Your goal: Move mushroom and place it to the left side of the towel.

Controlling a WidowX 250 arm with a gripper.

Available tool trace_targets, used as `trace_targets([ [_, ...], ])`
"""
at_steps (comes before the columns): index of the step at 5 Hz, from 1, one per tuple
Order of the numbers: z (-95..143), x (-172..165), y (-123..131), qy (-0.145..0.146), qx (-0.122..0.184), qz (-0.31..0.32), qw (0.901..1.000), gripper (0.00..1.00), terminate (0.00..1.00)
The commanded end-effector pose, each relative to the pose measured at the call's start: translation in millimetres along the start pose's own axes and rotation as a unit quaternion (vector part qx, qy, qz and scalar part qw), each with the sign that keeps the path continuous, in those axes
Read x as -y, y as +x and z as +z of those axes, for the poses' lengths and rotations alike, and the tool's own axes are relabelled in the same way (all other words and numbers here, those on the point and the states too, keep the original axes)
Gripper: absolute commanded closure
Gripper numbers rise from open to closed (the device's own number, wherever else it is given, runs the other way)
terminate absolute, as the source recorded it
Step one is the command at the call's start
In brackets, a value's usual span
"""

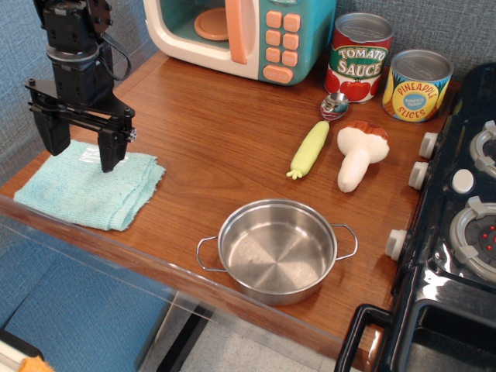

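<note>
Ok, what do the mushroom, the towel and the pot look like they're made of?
The mushroom: likely soft stuffed fabric, matte cream stem, glossier brown-orange cap with a faint sheen. The towel: soft terry-like cloth, fuzzy looped texture, rumpled edges. The pot: polished metal, probably steel, mirror-like reflections inside and thin wire handles.

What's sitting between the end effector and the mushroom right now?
In the only view, the yellow-green toy vegetable lies just left of the mushroom; between it and the open end effector over the towel is bare wood.
</note>
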State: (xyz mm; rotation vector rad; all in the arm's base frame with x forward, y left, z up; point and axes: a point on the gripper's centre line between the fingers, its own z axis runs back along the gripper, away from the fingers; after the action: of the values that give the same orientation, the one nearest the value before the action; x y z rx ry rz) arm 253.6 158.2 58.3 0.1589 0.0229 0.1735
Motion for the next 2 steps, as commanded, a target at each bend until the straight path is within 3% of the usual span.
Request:
trace_targets([
  [1,0.0,0.0,0.0,0.0,0.0,0.0,1.0,0.0,0.0],
  [2,10.2,20.0,1.8,-0.046,0.017,-0.019,0.9986,0.0,0.0],
])
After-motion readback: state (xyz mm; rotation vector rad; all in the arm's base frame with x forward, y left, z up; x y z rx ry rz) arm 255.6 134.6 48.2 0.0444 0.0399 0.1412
